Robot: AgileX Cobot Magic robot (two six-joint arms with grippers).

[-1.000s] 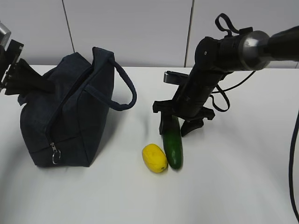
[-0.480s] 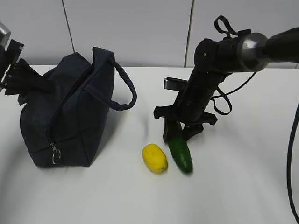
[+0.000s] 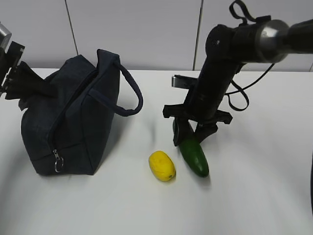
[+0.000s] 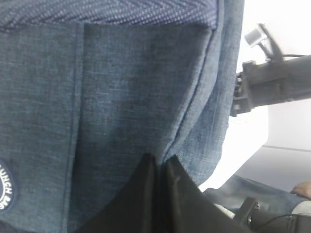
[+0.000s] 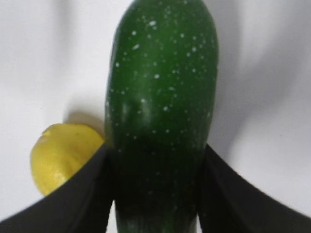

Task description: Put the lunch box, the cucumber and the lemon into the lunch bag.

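The cucumber sits clamped in the right pincer.

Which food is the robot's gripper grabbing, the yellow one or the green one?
The long dark green cucumber. The right gripper has a finger pressed on each side of it, while the small yellow lemon lies free on the table beside it.

A plain white counter carries everything. On its left part stands the dark navy lunch bag, upright, handles up, zipper ring low on the near end. Near the middle lies the yellow lemon. Just right of it, apart from it, is the dark green cucumber, angled, its near end toward the counter's front.
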